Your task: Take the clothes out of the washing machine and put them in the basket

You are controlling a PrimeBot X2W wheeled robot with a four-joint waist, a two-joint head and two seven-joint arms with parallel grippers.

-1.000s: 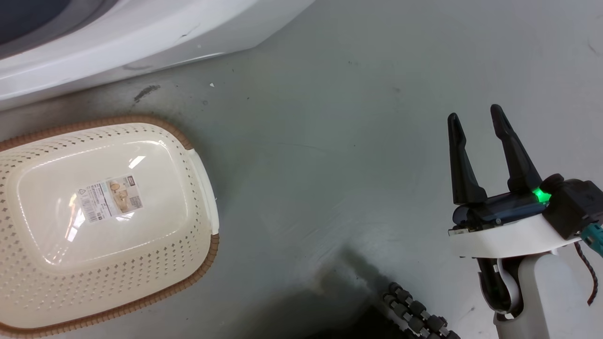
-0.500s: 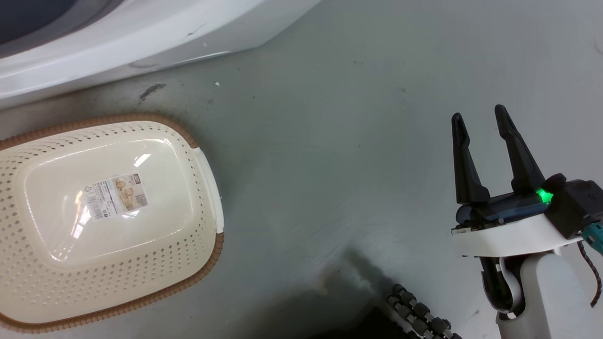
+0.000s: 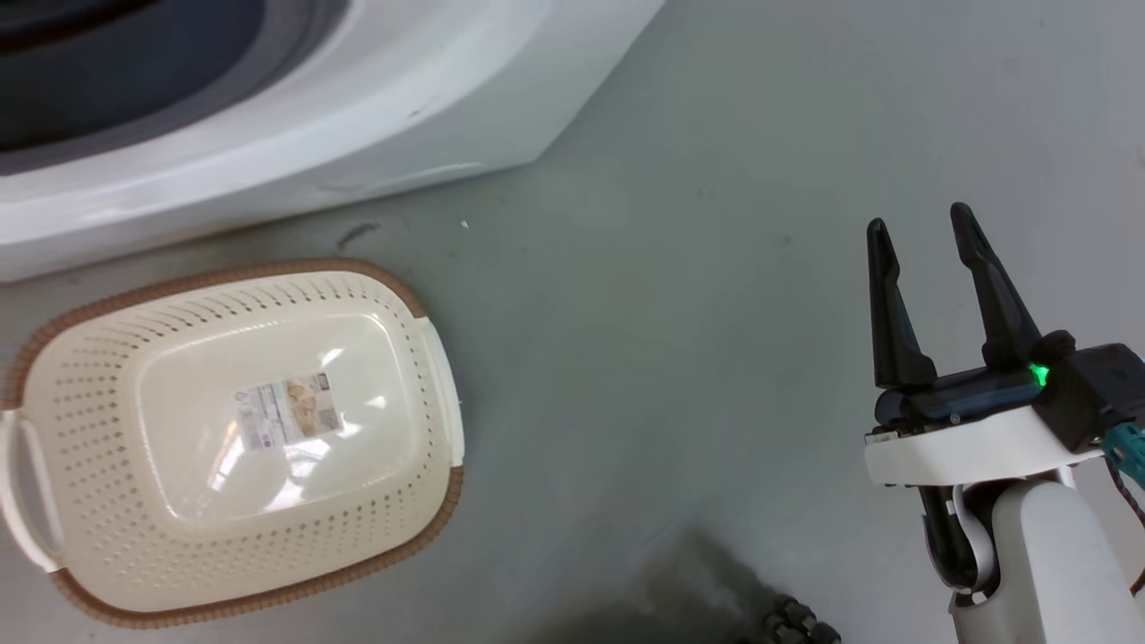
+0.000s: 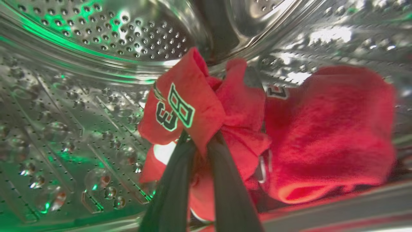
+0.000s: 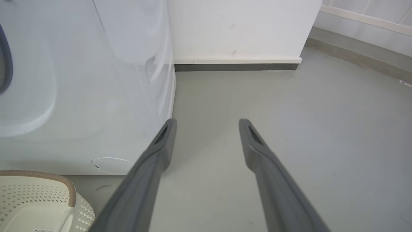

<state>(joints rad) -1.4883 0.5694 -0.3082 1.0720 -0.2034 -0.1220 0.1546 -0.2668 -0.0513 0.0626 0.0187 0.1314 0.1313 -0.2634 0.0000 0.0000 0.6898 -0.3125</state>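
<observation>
Inside the steel drum (image 4: 80,106) of the washing machine (image 3: 376,116), my left gripper (image 4: 201,141) is shut on a red garment (image 4: 190,106) with white and black lettering, its fingers pinching a bunched fold. A second red garment (image 4: 331,135) lies to its right on the drum floor. The cream basket (image 3: 241,438) with a brown rim sits empty on the floor in front of the washer, a label sticker on its bottom; its corner (image 5: 38,199) shows in the right wrist view. My right gripper (image 3: 921,233) hangs open over bare floor at the right, nothing between its fingers (image 5: 161,145).
The grey floor (image 3: 671,313) stretches between the basket and my right arm. A white wall with a dark baseboard (image 5: 238,67) runs behind the washer's side panel (image 5: 96,80). A black ribbed cable (image 3: 796,626) lies at the bottom edge.
The head camera has tilted, so the washer front and its porthole rim show more and the basket sits lower and further right in the picture. My right gripper stays open.
</observation>
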